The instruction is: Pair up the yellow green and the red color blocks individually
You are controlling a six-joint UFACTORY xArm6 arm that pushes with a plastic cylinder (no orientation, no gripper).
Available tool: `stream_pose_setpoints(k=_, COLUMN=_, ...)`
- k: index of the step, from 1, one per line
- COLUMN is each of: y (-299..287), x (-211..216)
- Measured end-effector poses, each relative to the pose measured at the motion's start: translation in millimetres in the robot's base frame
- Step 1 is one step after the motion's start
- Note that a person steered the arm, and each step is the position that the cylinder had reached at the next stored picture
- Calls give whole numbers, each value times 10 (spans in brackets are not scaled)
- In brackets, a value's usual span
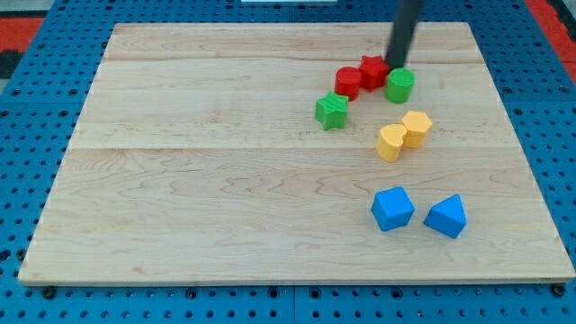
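A pale wood table [225,207] fills most of the view — long planks laid side by side, seams running left to right, grain faint. Under it lies a blue pegboard [36,99] dotted with rows of small holes, showing on all sides. Red patches [551,16] sit at the top corners. Light is even — shadows soft and short.

My wooden board [225,180] carries two red blocks [360,76], two green blocks [331,111] and two touching yellow blocks [403,135]. Two blue blocks [392,208] sit nearer the view's bottom.
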State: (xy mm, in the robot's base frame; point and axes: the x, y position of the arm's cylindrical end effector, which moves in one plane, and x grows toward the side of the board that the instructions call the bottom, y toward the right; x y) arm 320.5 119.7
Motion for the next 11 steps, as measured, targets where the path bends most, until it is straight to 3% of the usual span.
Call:
stream_pose_setpoints(k=1, y=-233, x=542)
stream_pose_setpoints(k=2, y=-317, x=381)
stream_pose_setpoints(k=3, y=-1050, x=423)
stream_pose_setpoints(k=4, y=-1687, x=160)
stream_pose_setpoints(k=5, y=-1063, x=538)
stream_pose_setpoints(k=7, y=-305, x=398)
stream_pose_setpoints(k=8, y=-306, x=-135)
stream_pose_setpoints(k=9, y=-1271, x=-228)
stream_pose_setpoints(k=10, y=-867, x=-144)
stream_pose_setpoints(k=11, y=203, x=-65)
